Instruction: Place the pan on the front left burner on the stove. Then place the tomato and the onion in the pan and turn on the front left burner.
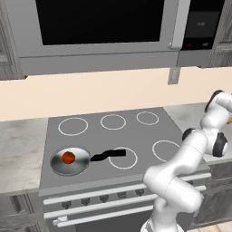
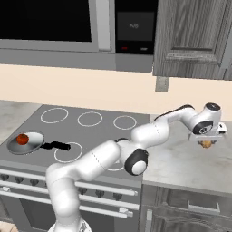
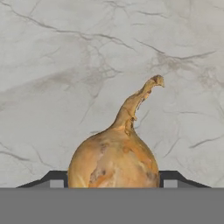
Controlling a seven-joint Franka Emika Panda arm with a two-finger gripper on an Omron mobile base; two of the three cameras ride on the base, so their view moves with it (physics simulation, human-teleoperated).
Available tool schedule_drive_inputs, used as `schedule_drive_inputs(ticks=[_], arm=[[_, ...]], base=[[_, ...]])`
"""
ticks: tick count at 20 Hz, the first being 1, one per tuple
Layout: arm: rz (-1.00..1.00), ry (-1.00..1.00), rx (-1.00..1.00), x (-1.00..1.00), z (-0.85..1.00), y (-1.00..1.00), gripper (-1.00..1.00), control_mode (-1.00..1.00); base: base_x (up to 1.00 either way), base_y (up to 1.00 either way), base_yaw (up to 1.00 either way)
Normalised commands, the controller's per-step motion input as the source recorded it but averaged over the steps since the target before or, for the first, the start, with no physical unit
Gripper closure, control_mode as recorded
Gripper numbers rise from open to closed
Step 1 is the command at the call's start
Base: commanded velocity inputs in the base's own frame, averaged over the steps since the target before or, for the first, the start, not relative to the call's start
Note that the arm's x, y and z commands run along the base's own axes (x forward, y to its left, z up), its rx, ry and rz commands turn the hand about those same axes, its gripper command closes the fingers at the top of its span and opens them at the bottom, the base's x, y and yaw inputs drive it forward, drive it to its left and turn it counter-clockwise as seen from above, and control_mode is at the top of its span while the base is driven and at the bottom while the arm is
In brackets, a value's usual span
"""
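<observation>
The steel pan sits at the front left of the stove, covering the ring there, its wavy black handle pointing right. The tomato lies inside the pan. Far to the right, over the marble counter, my gripper is shut on the onion. In the hand view the golden-tan bulb fills the gap between both dark fingertips, and its twisted tip points away from the hand. The marble lies behind it.
Dark knobs and pale bar handles run along the stove's front. A microwave hangs over the cooktop. Wooden cabinets hang above the right counter, with an outlet on the wall. Another counter lies left of the stove.
</observation>
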Motion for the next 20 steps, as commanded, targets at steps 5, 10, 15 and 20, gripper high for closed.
schedule_drive_inputs(ticks=[5,10,15,20], arm=[[0.00,0.00,0.00,-0.12,0.36,0.26,1.00,-1.00],[0.00,0.00,0.00,-0.44,0.30,0.35,1.00,-1.00],[0.00,0.00,0.00,-0.79,0.21,0.42,1.00,-1.00],[0.00,0.00,0.00,-0.85,0.26,0.51,1.00,-1.00]], base=[[0.00,0.00,0.00],[0.00,0.00,0.00],[0.00,0.00,0.00],[0.00,0.00,0.00]])
